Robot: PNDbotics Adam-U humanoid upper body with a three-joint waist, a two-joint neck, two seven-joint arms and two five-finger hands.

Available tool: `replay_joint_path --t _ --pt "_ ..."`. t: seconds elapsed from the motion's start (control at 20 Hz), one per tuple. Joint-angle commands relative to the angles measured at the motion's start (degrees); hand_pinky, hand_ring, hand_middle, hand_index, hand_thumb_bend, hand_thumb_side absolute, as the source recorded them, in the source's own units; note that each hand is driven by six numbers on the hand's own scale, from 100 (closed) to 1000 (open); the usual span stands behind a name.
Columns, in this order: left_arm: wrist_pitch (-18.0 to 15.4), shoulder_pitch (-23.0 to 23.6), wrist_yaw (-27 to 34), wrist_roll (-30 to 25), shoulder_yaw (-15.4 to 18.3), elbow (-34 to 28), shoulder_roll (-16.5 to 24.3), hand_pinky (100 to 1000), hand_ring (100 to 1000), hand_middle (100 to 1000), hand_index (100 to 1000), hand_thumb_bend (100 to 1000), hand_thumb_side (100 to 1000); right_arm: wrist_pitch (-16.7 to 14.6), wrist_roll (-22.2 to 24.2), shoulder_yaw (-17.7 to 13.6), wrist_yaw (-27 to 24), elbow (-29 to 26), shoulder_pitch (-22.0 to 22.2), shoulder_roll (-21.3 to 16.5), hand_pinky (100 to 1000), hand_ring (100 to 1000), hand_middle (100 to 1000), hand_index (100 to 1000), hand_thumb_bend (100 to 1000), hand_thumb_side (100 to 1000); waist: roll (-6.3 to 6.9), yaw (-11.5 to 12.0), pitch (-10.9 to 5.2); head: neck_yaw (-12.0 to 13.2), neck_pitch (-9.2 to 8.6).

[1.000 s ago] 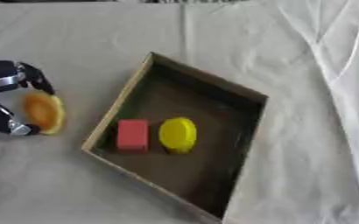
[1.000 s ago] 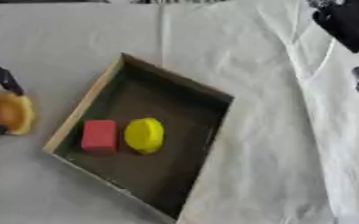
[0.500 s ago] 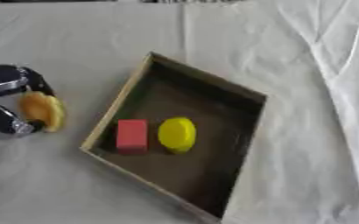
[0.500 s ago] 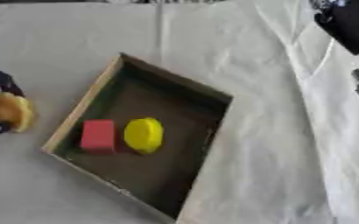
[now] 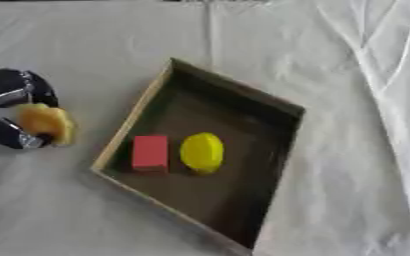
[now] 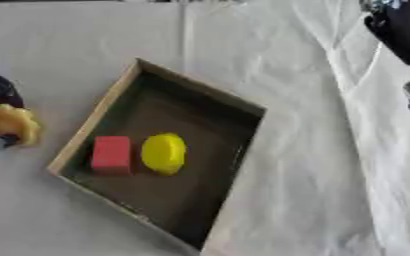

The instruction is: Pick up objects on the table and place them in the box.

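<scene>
The left hand (image 5: 12, 112), fingers curled round an orange piece (image 5: 47, 123), could clip the box (image 5: 130, 122) wall or drop it short on the tabletop (image 5: 86, 45).

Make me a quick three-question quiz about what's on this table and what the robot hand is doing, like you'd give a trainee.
1. True or false: the box already holds a red block and a yellow piece.
2. What does the left robot hand hold? A) a blue cup B) an orange scalloped piece C) nothing
3. Fill in: the orange piece is to the ____ of the box, outside it.

Key:
1. True; they lie side by side on its floor.
2. B; the fingers curl round it.
3. Left.

Part of the right robot hand shows at the right eye view's upper right.
</scene>
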Motion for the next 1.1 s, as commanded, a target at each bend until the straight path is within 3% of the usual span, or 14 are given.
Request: replay_joint_path --t 0.05,0.3,0.6,0.85,1.1 --pt "1.08 -0.90 1.33 -0.38 1.46 -3.09 2.21 561 573 430 469 334 100 0.19 -0.38 -1.02 -0.51 -0.85 -0.10 -1.13 807 750 668 790 100 637 0.06 0.07 -1.10 -0.07 -0.27" --pt "2.55 -2.42 2.73 -0.90 3.77 -11.17 3.27 554 565 425 462 344 100 0.29 -0.67 -1.19 -0.44 -0.85 0.03 -1.22 807 749 667 789 100 638 0.22 0.37 -1.42 -0.46 -0.33" --pt "4.10 -4.85 7.18 -0.72 5.28 -25.79 2.73 551 557 435 463 346 100 0.11 -0.98 -1.43 -0.13 -0.85 -0.20 -1.49 807 748 666 788 100 638 0.34 0.85 -1.69 -1.37 -0.20" --pt "5.72 -8.44 11.36 -2.45 2.59 -33.80 -1.88 541 534 430 458 300 100 0.26 -1.09 -1.38 -0.14 -0.85 -0.55 -1.46 806 747 666 787 100 639 0.38 1.50 -2.21 -1.71 -0.07" --pt "6.81 -10.98 10.97 -3.58 -1.86 -35.73 -8.80 528 519 432 467 273 100 0.30 -0.97 -1.19 -0.14 -0.85 -0.87 -1.59 806 747 666 786 100 633 0.37 2.06 -2.61 -1.89 0.03"
